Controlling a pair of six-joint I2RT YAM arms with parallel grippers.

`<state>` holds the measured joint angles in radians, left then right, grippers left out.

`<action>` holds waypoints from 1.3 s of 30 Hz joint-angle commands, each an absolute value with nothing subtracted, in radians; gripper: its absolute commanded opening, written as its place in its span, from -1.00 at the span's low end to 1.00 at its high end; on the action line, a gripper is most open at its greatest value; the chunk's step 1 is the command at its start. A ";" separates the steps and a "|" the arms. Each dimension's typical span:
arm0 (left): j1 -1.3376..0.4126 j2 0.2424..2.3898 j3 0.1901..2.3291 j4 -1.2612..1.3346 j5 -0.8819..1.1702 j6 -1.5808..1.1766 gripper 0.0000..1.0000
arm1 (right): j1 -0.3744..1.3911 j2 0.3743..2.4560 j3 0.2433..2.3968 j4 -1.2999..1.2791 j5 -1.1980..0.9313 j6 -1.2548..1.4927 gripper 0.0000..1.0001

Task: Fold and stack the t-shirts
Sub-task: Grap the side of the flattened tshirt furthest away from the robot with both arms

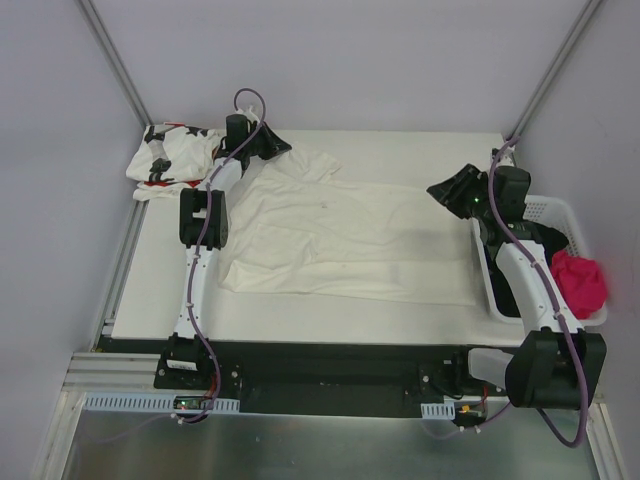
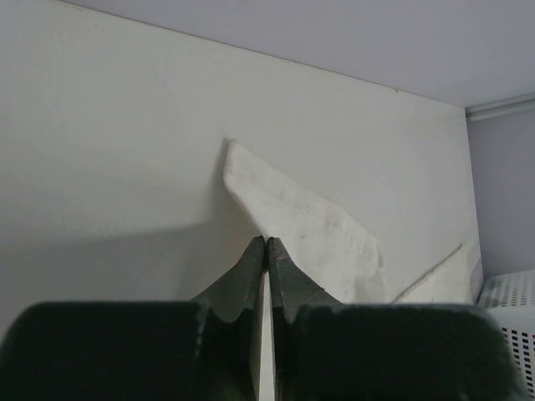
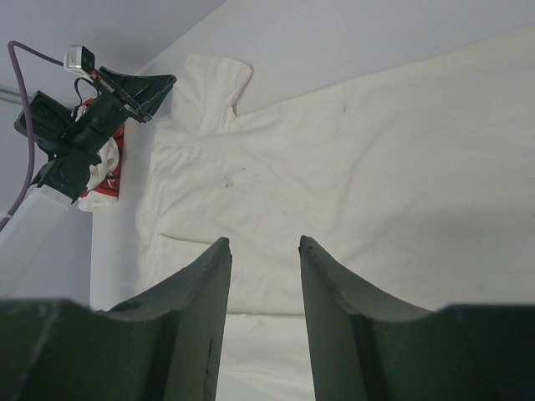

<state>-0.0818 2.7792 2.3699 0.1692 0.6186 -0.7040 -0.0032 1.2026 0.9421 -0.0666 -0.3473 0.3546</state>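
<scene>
Top view: the cream shirt [image 1: 340, 245] lies spread mid-bench [image 1: 150, 290], and the star-print shirt [image 1: 170, 155] is bunched at 10 o'clock. The basket [image 1: 556, 207] at 3 o'clock holds a pink cloth [image 1: 580, 282], seen only here.
Left wrist: the left tool [image 2: 266, 244] is pressed together at the cream shirt's edge.
Right wrist: the right tool [image 3: 263, 246] is spread above the cream shirt.

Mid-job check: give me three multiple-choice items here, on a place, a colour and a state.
1. Where is the star-print t-shirt? A far left corner of the table; B table centre; C near right corner.
2. What colour is the cloth in the basket? A blue; B pink; C green.
3. Right pincer? A shut on a sleeve; B open above the cream-white t-shirt; C gripping a hanger.
Answers: A, crumpled at the table's far left; B, bright pink against white plastic; B, fingers apart over the shirt.
</scene>
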 commanded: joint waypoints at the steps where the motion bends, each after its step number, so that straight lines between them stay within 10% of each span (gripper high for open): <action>1: -0.086 2.747 2.378 0.209 0.606 -0.715 -1.00 | -0.025 1.166 0.950 -0.058 -0.337 0.351 -0.17; 39: -0.025 2.189 1.890 0.218 0.180 -0.643 -1.00 | -0.081 1.219 0.910 -0.034 -0.411 0.360 -0.14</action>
<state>-0.0437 2.3016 1.9141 0.1963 0.2401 -0.6643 -0.0727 1.1709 0.9035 -0.0738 -0.3698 0.3546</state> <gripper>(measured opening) 0.006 0.429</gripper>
